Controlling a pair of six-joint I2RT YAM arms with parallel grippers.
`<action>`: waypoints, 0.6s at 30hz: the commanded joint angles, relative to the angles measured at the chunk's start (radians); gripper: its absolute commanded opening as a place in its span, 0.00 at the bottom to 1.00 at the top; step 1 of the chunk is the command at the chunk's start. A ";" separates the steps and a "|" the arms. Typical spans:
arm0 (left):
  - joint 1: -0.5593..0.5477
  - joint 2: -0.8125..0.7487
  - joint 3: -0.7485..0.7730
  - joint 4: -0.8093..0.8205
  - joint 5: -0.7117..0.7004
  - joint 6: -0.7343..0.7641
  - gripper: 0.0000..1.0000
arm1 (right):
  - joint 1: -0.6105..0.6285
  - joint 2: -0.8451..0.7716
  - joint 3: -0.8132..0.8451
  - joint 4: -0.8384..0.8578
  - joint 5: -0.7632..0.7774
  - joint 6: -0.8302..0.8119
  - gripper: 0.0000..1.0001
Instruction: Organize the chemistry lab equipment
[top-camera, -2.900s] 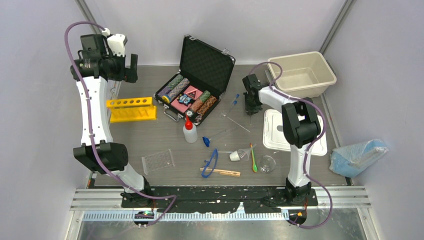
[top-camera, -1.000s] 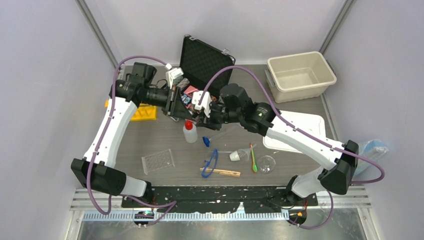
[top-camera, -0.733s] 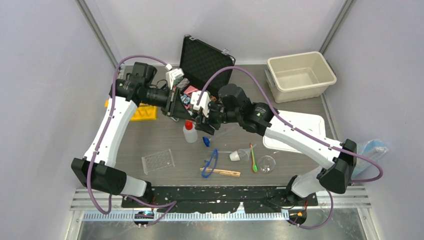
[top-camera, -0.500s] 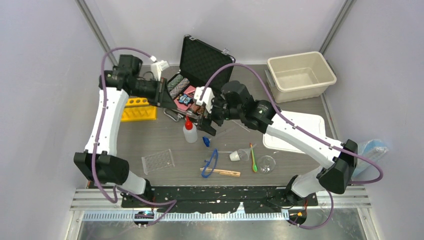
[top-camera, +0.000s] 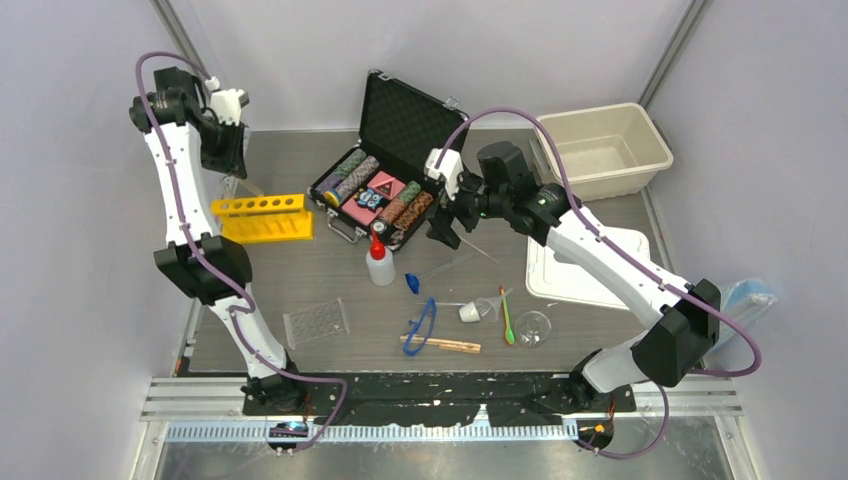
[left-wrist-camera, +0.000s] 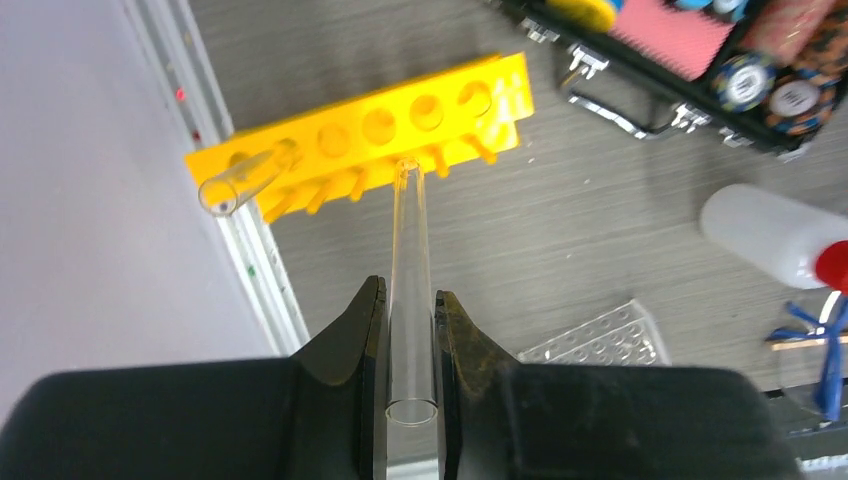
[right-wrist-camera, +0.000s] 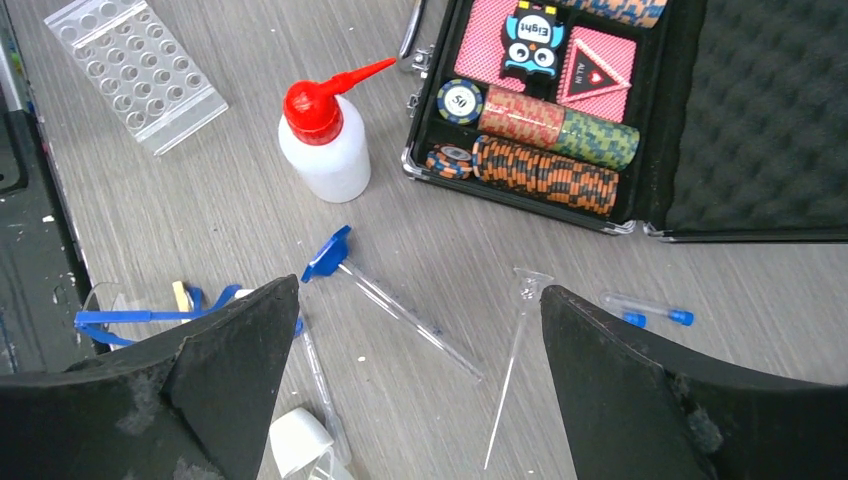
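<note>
Only the left wrist view shows the left tool (left-wrist-camera: 410, 300) pinched on a clear tube (left-wrist-camera: 408, 240), poised over the yellow tube rack (left-wrist-camera: 500, 85), where another tube (left-wrist-camera: 236, 180) leans in what seems the end hole. From above, the left arm (top-camera: 180, 170) stands tall at far left. The right tool (right-wrist-camera: 420, 295) gapes wide, empty, over the surface (right-wrist-camera: 200, 200) near the blue-capped tubes (right-wrist-camera: 650, 308).

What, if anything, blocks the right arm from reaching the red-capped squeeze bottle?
Probably nothing, so yes. The right fingers are open and empty, the red-capped squeeze bottle stands upright in the open beside the poker chip case, and the left arm is off by the yellow tube rack.
</note>
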 joint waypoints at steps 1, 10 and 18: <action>-0.006 -0.012 -0.045 -0.018 -0.178 0.065 0.00 | -0.033 -0.024 -0.006 0.016 -0.071 0.013 0.95; 0.000 0.015 -0.096 0.039 -0.186 0.064 0.00 | -0.079 0.001 -0.018 0.014 -0.144 0.011 0.95; 0.000 0.032 -0.128 0.128 -0.208 0.047 0.00 | -0.103 0.007 -0.017 -0.009 -0.177 -0.004 0.95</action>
